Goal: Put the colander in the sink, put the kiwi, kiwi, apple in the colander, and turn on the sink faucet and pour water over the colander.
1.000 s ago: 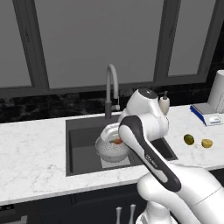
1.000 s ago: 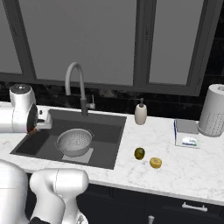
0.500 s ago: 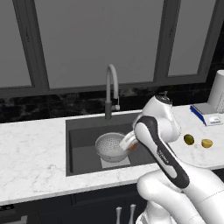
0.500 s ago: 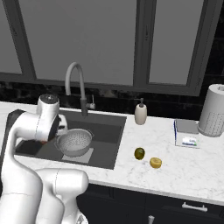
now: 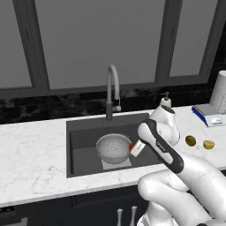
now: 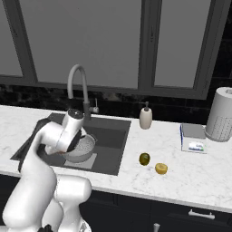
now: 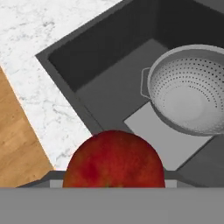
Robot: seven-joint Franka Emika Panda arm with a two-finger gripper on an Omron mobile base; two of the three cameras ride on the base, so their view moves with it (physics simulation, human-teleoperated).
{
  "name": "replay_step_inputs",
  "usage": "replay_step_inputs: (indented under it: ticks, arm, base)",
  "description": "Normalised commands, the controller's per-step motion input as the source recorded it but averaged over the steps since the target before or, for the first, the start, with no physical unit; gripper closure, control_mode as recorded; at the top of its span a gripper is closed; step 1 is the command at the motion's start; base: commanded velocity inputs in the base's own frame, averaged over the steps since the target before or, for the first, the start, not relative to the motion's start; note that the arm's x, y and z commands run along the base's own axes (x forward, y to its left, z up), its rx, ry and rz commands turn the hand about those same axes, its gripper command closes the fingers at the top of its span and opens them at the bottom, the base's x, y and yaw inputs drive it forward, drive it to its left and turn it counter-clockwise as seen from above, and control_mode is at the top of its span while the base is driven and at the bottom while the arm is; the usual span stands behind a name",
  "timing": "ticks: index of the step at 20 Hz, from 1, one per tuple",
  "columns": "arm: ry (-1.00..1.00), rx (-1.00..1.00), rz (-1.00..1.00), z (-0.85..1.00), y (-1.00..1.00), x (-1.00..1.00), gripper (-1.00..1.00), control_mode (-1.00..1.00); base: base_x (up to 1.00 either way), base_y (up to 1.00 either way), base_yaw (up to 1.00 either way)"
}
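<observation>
Inside the sink (image 5: 84, 145) sits an empty colander (image 5: 113, 148); jaws pinch the apple (image 7: 114, 161).

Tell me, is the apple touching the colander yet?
Apart. In the hand view the apple sits low and close, with bare sink floor showing between it and the colander. The colander's bowl looks empty.

Colander (image 7: 192, 94) bowl open; faucet (image 5: 112, 90) behind

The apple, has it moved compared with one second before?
Yes. In the left base view the apple, held in the pincer, has moved right, from above the colander to its right rim.
</observation>
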Motion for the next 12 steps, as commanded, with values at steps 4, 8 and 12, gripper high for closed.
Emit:
replay_step_inputs:
  ticks: [4, 8, 12]
  arm:
    - [0.00, 0.02, 0.12, -0.28, -0.44, 0.88, 1.00, -1.00]
    - [0.00, 0.00, 0.08, -0.32, -0.13, 0.98, 1.00, -1.00]
    - [0.00, 0.00, 0.02, -0.25, 0.00, 0.94, 1.00, -1.00]
  base:
    - [0.00, 0.00, 0.00]
    - [0.00, 0.00, 0.00]
    - [0.00, 0.00, 0.00]
